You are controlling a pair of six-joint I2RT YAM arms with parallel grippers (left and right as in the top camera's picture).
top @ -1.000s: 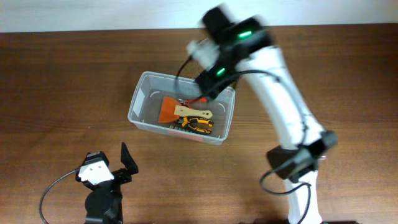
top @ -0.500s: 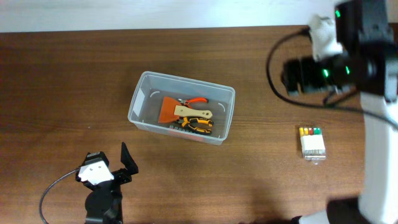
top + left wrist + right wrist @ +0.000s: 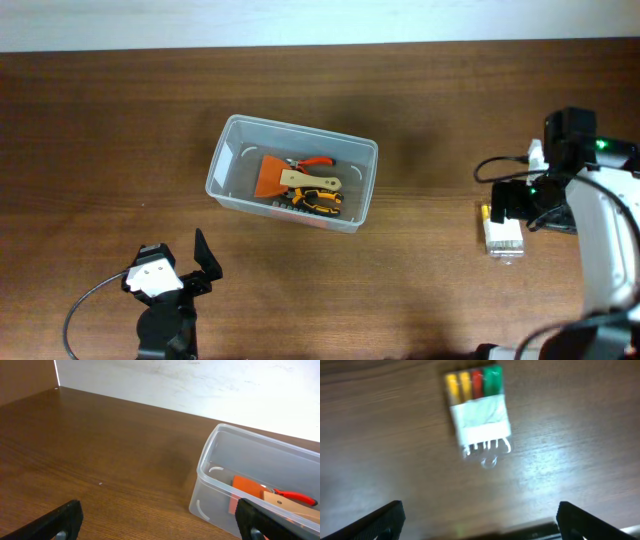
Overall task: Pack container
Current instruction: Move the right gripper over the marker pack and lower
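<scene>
Holding tools (image 3: 300,184), the container (image 3: 216,172) seemingly lacked only the white box (image 3: 503,233) under the released right gripper (image 3: 480,513) near the right edge.

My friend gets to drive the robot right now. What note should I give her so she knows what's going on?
Left gripper: open, empty, parked near the container, not touching it.
Right gripper: open, empty, hovering above the small white pack of coloured pieces lying on the table, far right of the container.
Done: orange scraper, orange-handled pliers and yellow-black tool lie inside the container.
Left: probably pick up the pack and put it in too.
</scene>
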